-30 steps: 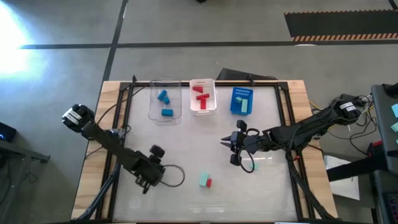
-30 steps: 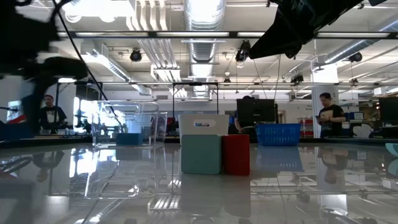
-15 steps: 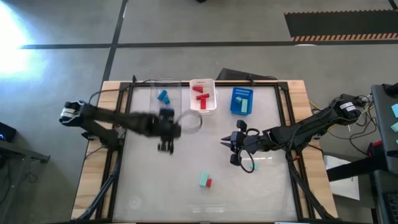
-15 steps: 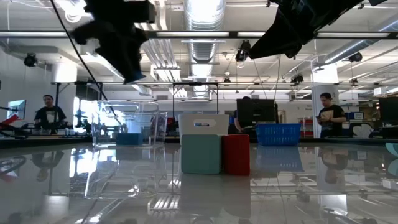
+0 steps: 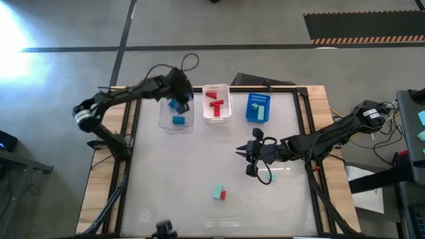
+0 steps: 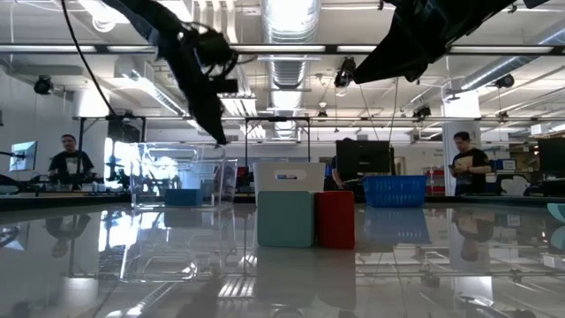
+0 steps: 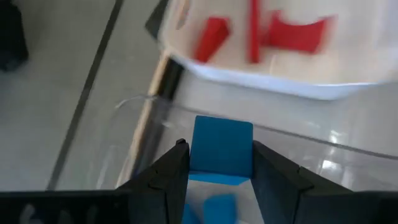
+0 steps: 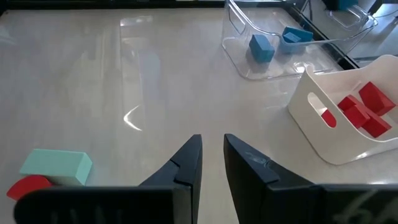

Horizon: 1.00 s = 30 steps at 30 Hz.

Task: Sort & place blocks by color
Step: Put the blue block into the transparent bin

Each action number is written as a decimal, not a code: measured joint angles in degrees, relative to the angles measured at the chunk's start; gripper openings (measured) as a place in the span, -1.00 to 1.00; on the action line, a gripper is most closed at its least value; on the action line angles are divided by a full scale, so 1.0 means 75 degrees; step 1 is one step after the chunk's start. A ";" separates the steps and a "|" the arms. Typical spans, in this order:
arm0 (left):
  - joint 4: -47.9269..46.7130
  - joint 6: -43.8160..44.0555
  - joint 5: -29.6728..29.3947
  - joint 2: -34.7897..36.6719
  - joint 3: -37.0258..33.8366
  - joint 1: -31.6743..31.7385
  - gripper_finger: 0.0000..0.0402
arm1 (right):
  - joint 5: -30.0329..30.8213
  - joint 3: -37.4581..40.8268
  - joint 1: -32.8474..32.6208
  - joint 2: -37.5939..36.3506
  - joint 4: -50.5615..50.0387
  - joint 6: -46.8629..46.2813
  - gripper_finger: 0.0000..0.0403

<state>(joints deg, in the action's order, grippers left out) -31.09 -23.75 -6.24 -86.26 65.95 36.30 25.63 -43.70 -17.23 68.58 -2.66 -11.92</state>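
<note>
Light is bright and even, coming from long ceiling strip lamps seen in the low view, which burn out to pure white. The glossy pale tabletop mirrors them in soft streaks, and a small curved glint shows on it in the right wrist view. In the high view a strong white glare patch washes out the grey floor at the upper left. Shadows are faint. The left wrist view is softly blurred, most on the red blocks in the white rectangular bin. The near mint and red blocks stay sharp in the low view
</note>
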 joint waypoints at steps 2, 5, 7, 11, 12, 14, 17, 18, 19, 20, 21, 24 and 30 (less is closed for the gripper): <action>0.0222 -0.0111 0.0056 -0.0343 0.0000 0.0359 -0.33 | -0.0002 0.0000 0.0000 0.0000 0.0000 0.0023 -0.72; 0.0313 -0.0261 0.0144 -0.0849 0.0000 0.0662 -0.33 | -0.0003 0.0000 0.0000 0.0000 0.0000 0.0052 -0.72; 0.0254 -0.0331 0.0150 -0.1174 -0.0003 0.0719 -0.33 | -0.0003 0.0000 0.0000 0.0000 0.0000 0.0043 -0.72; 0.0321 -0.0366 0.0148 -0.1583 -0.0003 0.0716 -0.33 | -0.0003 0.0000 0.0000 0.0000 0.0000 0.0050 -0.72; 0.0363 -0.0413 0.0148 -0.1658 -0.0003 0.0716 -0.33 | -0.0003 0.0000 0.0000 0.0000 0.0000 0.0050 -0.72; 0.0349 -0.0510 0.0096 -0.1771 -0.0006 0.0716 -0.33 | -0.0003 0.0000 0.0000 0.0000 0.0000 0.0050 -0.72; 0.0444 -0.0536 -0.0015 -0.1800 -0.0003 0.0716 -0.33 | -0.0003 0.0000 0.0000 0.0000 0.0003 -0.0003 -0.72; 0.0438 -0.0538 -0.0015 -0.1799 -0.0003 0.0716 -0.33 | -0.0003 0.0000 0.0000 0.0000 0.0000 -0.0006 -0.72; 0.0433 -0.0539 -0.0018 -0.1798 -0.0003 0.0716 -0.33 | -0.0003 0.0000 0.0000 0.0000 0.0003 -0.0006 -0.72; 0.0455 -0.0539 -0.0018 -0.1792 -0.0003 0.0716 -0.33 | -0.0003 0.0000 0.0000 0.0000 0.0003 -0.0006 -0.72; 0.0492 -0.0539 -0.0018 -0.1775 -0.0003 0.0716 -0.33 | -0.0003 0.0000 0.0000 0.0000 0.0003 -0.0006 -0.72; 0.0501 -0.0539 -0.0021 -0.1731 -0.0003 0.0716 -0.33 | -0.0003 0.0000 0.0000 0.0000 0.0003 -0.0006 -0.72; 0.0489 -0.0536 -0.0018 -0.1731 -0.0003 0.0716 -0.33 | -0.0003 0.0000 0.0000 0.0000 0.0003 -0.0006 -0.72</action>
<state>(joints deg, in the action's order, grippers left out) -27.42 -27.77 -6.37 -99.24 65.93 41.67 25.61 -43.70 -17.23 68.58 -2.63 -11.97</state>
